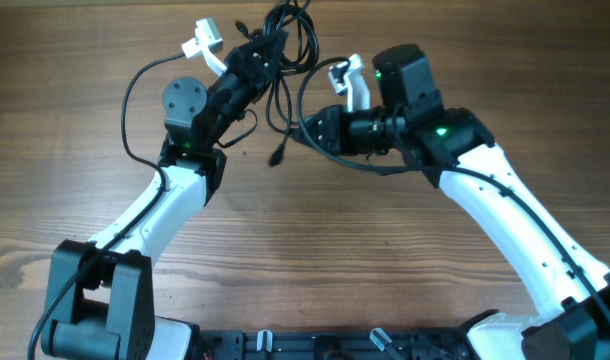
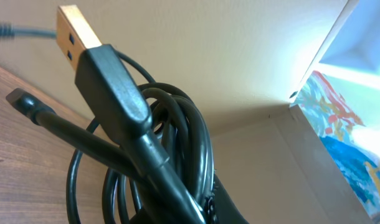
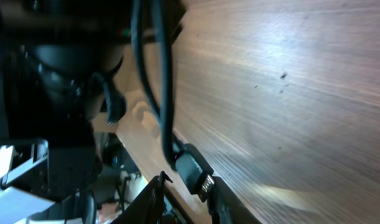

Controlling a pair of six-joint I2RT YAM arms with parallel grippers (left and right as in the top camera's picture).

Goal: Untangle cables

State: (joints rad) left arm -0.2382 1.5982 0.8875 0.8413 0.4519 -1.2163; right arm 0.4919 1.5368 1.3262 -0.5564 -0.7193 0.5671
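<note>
The left gripper (image 1: 268, 48) is clamping the cables (image 1: 288, 28) as one knotted bundle over the table's (image 1: 315, 250) far middle. The right gripper (image 3: 187, 200) is sitting narrow around a dangling USB plug (image 3: 195, 175), though I cannot tell whether it grips. Nearly all the untangling is probably remaining.

Not seeing any readable text, brand or number anywhere, honestly. I'm looking at the colourful print (image 2: 342, 140) right of the cables (image 2: 177, 137), and it's showing just paint blotches, no letters.
</note>
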